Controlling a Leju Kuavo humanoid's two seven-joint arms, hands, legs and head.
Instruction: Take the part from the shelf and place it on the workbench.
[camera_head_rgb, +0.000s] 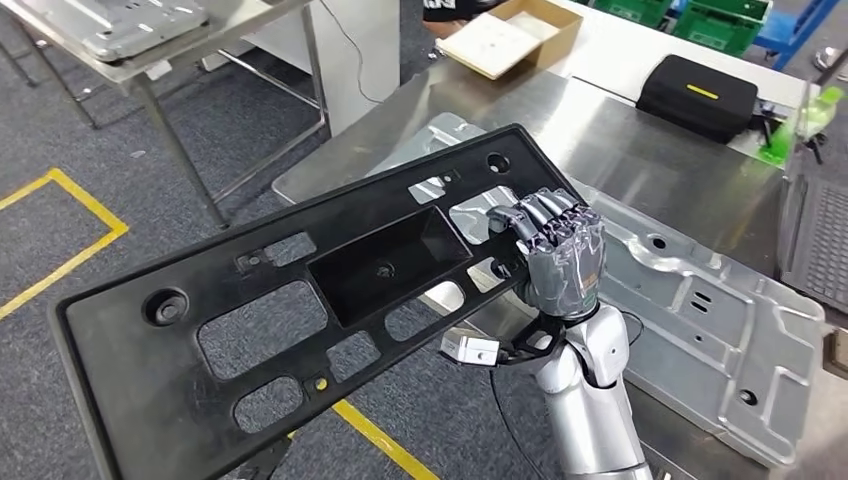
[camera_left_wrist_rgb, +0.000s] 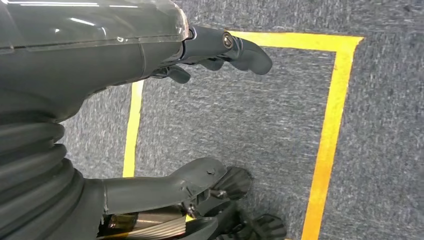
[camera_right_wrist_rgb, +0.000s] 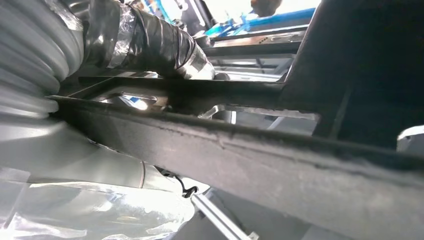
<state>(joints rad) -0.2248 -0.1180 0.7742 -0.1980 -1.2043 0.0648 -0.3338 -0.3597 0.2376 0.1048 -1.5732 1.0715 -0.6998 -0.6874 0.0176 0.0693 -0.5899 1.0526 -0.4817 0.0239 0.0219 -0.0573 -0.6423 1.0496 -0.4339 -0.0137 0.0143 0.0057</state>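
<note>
Held up over the floor and the near edge of the steel workbench (camera_head_rgb: 640, 160): long black part (camera_head_rgb: 300, 300), tilted, with many cut-outs and a deep rectangular recess in the middle. Gripped at its right short end by the right hand (camera_head_rgb: 558, 252), fingers curled tight over the rim beside one opening. Under that end, a grey metal plate (camera_head_rgb: 700, 300) flat on the workbench. Farther back, an open cardboard box (camera_head_rgb: 510, 35) with a white sheet inside. Left hand (camera_left_wrist_rgb: 220, 50) down over grey carpet, fingers apart, holding nothing
</note>
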